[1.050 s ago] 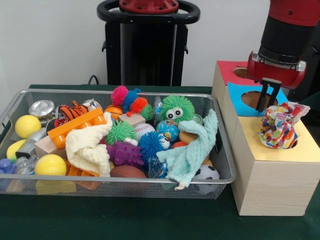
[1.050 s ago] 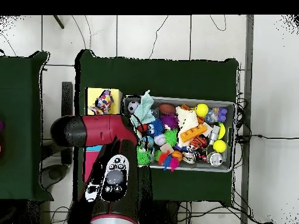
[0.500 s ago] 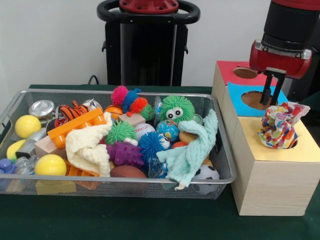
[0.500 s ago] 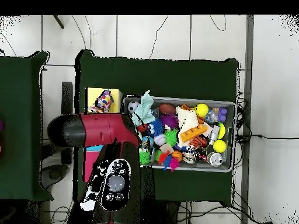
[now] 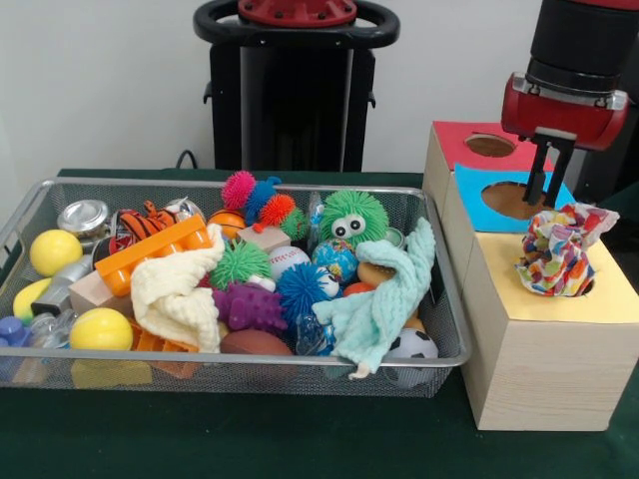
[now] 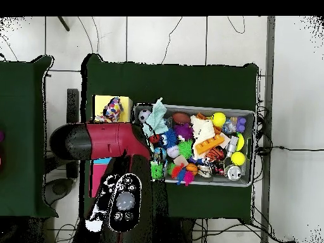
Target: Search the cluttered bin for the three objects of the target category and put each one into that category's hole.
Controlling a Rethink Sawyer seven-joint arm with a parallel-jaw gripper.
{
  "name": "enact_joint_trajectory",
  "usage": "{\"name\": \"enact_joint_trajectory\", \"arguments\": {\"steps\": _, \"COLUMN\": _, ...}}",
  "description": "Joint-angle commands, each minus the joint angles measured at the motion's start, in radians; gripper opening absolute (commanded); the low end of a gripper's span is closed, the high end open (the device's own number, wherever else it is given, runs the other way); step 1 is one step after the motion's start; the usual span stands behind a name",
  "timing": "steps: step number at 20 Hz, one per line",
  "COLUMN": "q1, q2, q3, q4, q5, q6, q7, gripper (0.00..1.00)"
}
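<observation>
Green cloth covers the table (image 5: pixel 250 439) under a wire mesh bin (image 5: pixel 439 299) crammed with toys, balls and two washcloths. Beside it stands a wooden box (image 5: pixel 544 369) with red, blue and yellow tops. My end effector (image 5: pixel 548 170) hangs above the blue hole (image 5: pixel 509 197), holding nothing, fingers close together. A multicoloured cloth (image 5: pixel 554 254) sits bunched in the yellow section's hole.

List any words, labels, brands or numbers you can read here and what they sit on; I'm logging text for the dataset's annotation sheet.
No text can be read in either view.
The small ball with blue patches in the wire bin has markings too small to read.
The coloured tops of the sorting box carry no writing, only holes.
The gripper shows no label.
</observation>
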State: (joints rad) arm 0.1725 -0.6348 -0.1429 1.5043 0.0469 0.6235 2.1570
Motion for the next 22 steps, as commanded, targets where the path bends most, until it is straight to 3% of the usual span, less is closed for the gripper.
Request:
{"name": "enact_joint_trajectory", "arguments": {"steps": 1, "q1": -0.020, "q2": 0.025, "q3": 0.041, "q4": -0.010, "q5": -0.021, "q6": 0.097, "q7": 0.059, "gripper": 0.00}}
{"name": "enact_joint_trajectory", "arguments": {"steps": 12, "q1": -0.005, "q2": 0.028, "q3": 0.017, "q4": -0.090, "q5": -0.018, "q6": 0.117, "q7": 0.092, "gripper": 0.00}}
{"name": "enact_joint_trajectory", "arguments": {"steps": 22, "q1": 0.042, "q2": 0.045, "q3": -0.053, "q4": -0.135, "q5": -0.069, "q6": 0.106, "q7": 0.099, "gripper": 0.00}}
